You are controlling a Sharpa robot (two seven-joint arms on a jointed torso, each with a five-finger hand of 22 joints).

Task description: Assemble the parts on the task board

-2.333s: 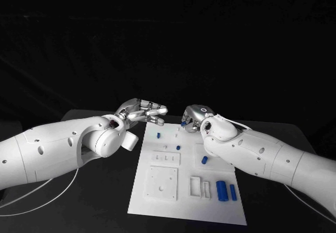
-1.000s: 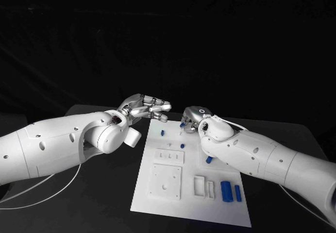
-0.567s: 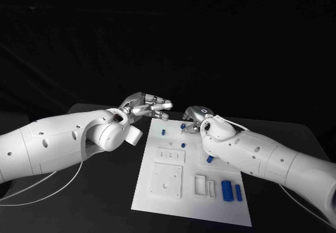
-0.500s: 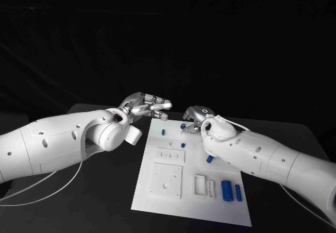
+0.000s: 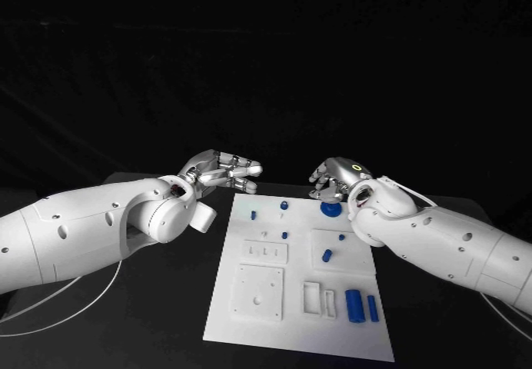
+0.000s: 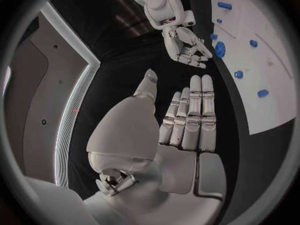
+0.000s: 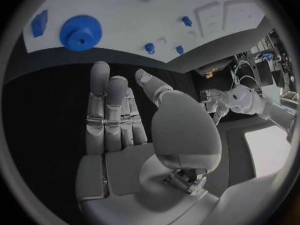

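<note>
While both hands hover open and empty beyond the board's far edge, a blue gear lies there; the right hand should likely close on its rim squarely.

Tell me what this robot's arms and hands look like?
Both arms are smooth, rounded white shells with small dark holes. Thin white cables loop beside them. The left hand and right hand are silver metal with jointed fingers, and a small ring-shaped light glows on the back of the right one.
</note>
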